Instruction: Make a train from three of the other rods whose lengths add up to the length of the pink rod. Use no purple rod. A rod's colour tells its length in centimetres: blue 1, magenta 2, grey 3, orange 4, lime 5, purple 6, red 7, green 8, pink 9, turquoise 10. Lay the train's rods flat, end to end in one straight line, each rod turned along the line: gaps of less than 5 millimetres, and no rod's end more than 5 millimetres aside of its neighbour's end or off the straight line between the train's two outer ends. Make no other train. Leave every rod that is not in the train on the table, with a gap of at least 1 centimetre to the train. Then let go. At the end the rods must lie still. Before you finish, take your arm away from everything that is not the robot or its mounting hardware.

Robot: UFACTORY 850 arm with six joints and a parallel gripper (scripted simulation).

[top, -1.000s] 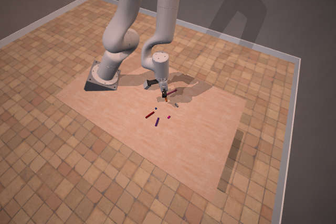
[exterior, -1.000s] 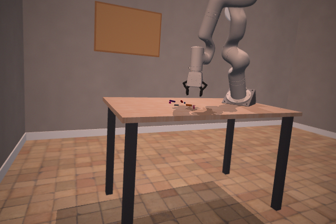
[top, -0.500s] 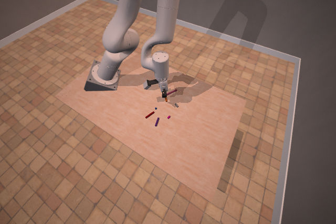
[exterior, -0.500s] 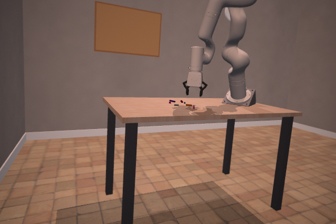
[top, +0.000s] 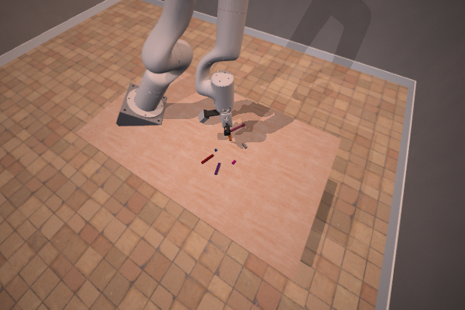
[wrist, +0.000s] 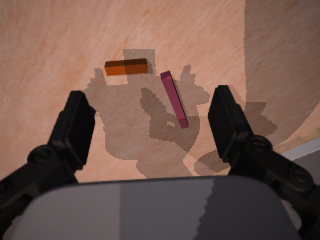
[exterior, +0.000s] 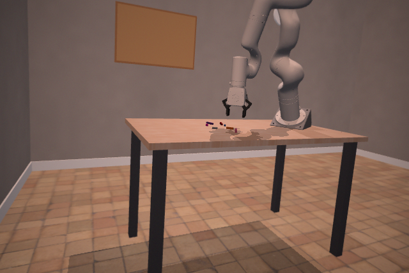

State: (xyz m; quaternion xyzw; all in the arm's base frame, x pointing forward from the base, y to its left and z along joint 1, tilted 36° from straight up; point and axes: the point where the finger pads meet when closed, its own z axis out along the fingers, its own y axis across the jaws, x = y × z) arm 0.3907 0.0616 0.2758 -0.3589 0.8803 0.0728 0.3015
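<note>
My gripper [top: 227, 131] [exterior: 236, 112] [wrist: 151, 103] is open and empty, hanging a little above the table [top: 262, 205] [exterior: 165, 131]. Below it lie the long pink rod [top: 237, 126] [exterior: 236, 129] [wrist: 174, 99] and the orange rod [top: 229, 138] [exterior: 229, 128] [wrist: 126, 67], apart and at an angle to each other. A grey rod [top: 244, 145] [exterior: 215, 128] lies to the right of them in the top view. Nearer that camera lie a small blue rod [top: 215, 149], a red rod [top: 206, 158] [exterior: 221, 123], a purple rod [top: 217, 168] [exterior: 209, 123] and a short magenta rod [top: 234, 162]. All rods lie flat and separate.
The arm's base [top: 142, 109] [exterior: 292, 119] is bolted to the table at the middle of a short edge. The arm's shadow falls over the pink and orange rods.
</note>
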